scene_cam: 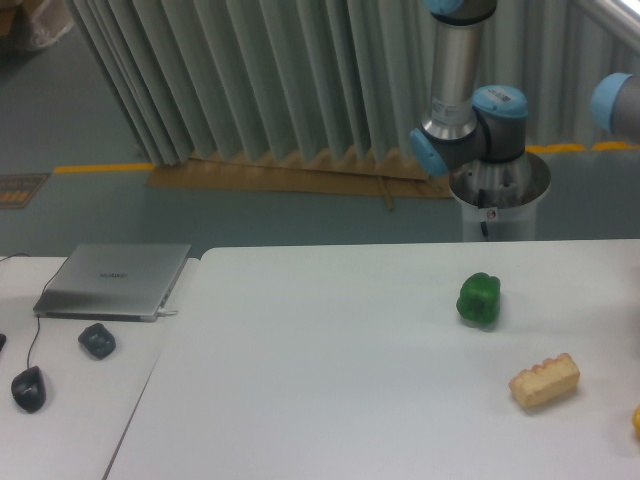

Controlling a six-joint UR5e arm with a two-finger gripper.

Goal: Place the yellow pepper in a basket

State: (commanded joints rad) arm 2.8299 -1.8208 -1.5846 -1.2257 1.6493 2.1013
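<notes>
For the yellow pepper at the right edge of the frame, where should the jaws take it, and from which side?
Only a sliver of the yellow pepper shows at the right edge, so its stem and pose cannot be read. It sits low on the white table, apart from the tan ridged block. Coming straight down and closing across its rounded body looks safest. The gripper is out of view.
</notes>
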